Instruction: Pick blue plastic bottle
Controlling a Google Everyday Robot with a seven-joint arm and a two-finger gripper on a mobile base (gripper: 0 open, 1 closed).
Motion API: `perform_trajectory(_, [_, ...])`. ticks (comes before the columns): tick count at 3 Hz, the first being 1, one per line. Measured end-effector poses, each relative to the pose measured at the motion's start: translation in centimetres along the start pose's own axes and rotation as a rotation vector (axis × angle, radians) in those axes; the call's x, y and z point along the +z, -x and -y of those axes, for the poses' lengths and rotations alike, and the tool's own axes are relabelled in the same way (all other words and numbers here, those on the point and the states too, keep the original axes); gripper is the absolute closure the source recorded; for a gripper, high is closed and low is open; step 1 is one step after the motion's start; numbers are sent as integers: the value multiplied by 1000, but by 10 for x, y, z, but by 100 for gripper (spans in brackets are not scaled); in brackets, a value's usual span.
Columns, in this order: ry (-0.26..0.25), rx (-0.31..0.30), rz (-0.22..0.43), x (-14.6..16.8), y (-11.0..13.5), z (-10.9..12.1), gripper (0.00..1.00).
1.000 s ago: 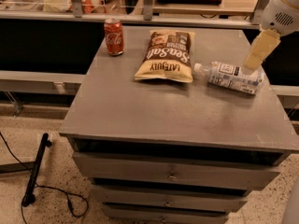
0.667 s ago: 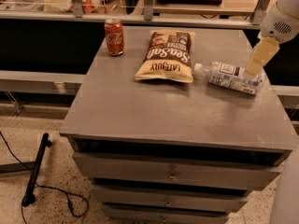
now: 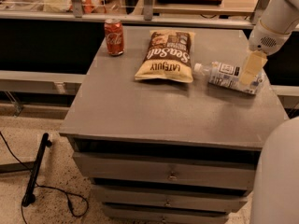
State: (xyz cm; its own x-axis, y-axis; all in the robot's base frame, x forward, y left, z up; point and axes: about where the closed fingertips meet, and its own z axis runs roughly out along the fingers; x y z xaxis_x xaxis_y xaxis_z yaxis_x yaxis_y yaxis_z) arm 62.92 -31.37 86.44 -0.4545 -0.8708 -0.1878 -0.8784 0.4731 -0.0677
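Observation:
The blue plastic bottle point(image 3: 226, 76) lies on its side at the right of the grey cabinet top point(image 3: 159, 111). It is clear, with a white cap pointing left and a pale label with dark print. My gripper point(image 3: 250, 68) comes down from the upper right on a white arm. Its tan fingers hang over the bottle's right end and cover part of it.
A brown and yellow chip bag point(image 3: 166, 56) lies just left of the bottle. A red soda can point(image 3: 114, 37) stands at the back left. A shelf rail with metal posts runs behind the cabinet. Drawers are below. A black cable lies on the floor at left.
The gripper has come lower and a little to the left, closer onto the bottle's right end. The bottle, bag and can have not moved.

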Motion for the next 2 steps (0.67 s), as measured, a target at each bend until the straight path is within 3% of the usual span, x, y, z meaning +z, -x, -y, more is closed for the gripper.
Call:
perform_trajectory(1, [6,-18,-23,13,10,4,17])
perform_trajectory(2, [-7,-53,-32,12,25,2,41])
